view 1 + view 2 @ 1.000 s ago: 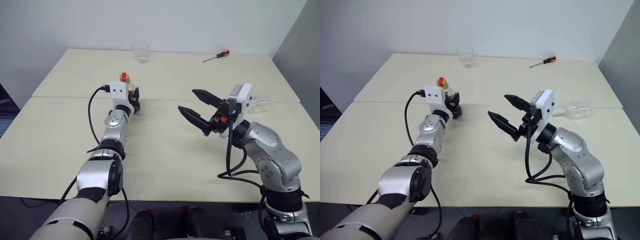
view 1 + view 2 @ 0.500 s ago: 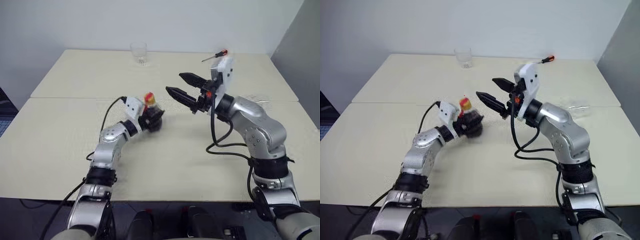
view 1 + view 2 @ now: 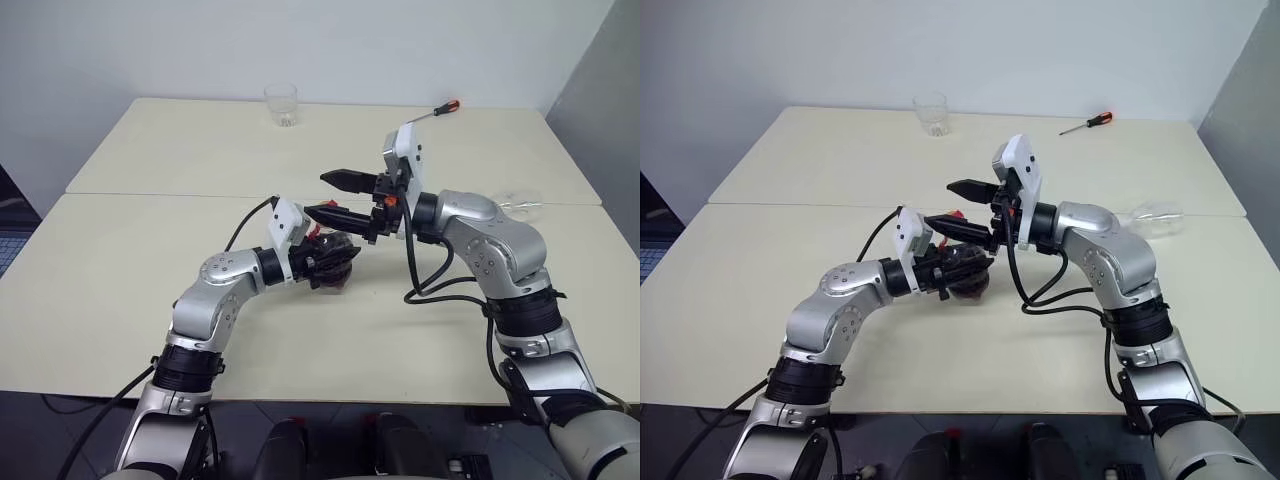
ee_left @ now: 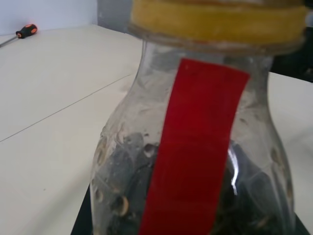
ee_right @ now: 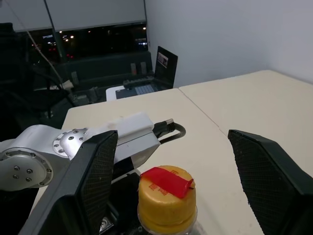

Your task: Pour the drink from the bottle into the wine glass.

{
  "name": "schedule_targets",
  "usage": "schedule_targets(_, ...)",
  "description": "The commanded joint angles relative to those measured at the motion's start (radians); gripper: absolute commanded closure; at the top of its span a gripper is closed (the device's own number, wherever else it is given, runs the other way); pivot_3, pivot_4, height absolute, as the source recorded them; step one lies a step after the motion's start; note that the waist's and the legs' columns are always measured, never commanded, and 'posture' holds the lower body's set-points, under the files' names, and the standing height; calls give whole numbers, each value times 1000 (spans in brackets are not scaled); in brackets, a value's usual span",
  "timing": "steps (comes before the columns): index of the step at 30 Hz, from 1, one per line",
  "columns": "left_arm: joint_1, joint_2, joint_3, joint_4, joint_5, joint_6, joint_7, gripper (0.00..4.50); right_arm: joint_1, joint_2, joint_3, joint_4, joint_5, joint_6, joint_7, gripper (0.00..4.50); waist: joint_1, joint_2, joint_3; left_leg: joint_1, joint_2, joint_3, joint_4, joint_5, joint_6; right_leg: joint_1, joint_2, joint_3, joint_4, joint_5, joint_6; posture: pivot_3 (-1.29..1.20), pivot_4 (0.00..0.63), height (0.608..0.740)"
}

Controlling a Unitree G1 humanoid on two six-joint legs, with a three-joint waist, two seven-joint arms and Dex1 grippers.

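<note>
My left gripper (image 3: 950,270) is shut on the bottle (image 3: 965,283) and holds it upright over the middle of the table. The bottle is clear, with a red strip (image 4: 195,147) down its neck, a yellow cap (image 5: 167,196) and the dark drink (image 4: 244,196) in its lower part. From the right, my right gripper (image 3: 318,194) reaches in level and open, one finger (image 5: 98,186) on each side of the cap without touching it. The wine glass (image 3: 1155,215) lies on its side on the table, to the right behind my right arm.
A short clear tumbler (image 3: 281,104) stands at the far edge of the table. An orange-handled screwdriver (image 3: 433,110) lies at the far right. A seam (image 3: 150,195) crosses the tabletop between its two halves.
My left gripper has brought the bottle back toward me and to the right. My right gripper has swung left and now brackets the bottle's cap.
</note>
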Motion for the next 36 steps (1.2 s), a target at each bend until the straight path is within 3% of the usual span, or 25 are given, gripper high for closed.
schedule_targets(1,-18,7,-1,-44,-18,-13,-22,2721,-33,-9,-8,-14,0,3,28,645,0,0,0,0,0,0,0,0,0,0,0,0,0,0,0,0,150,740)
schedule_targets(7,-36,-12,-9,-26,-18,-12,-23,2721,-29,-14,-6,-26,11,38,52,645,0,0,0,0,0,0,0,0,0,0,0,0,0,0,0,0,150,740)
schedule_targets(10,-42,-17,-12,-25,-19,-9,-22,2724,-26,-20,-6,-20,11,41,68,1231,0,0,0,0,0,0,0,0,0,0,0,0,0,0,0,0,150,740)
schedule_targets(15,-55,-27,-16,-25,-21,-3,-17,2724,-23,-21,-7,-13,8,45,81,2900,0,0,0,0,0,0,0,0,0,0,0,0,0,0,0,0,150,740)
schedule_targets(17,-59,-31,-17,-28,-22,1,-16,2724,-15,-27,-1,-19,11,55,90,3299,0,0,0,0,0,0,0,0,0,0,0,0,0,0,0,0,150,740)
schedule_targets(26,-56,-25,-18,-52,-34,15,-30,2724,-3,-49,10,-18,-4,33,129,3295,0,1,1,0,0,0,0,0,0,0,0,0,-1,0,0,0,150,740)
schedule_targets(36,84,110,6,-416,-249,201,-124,2724,-76,-103,51,31,40,-10,445,3295,-5,3,4,0,1,-1,-1,0,0,0,0,0,-1,0,0,0,150,740)
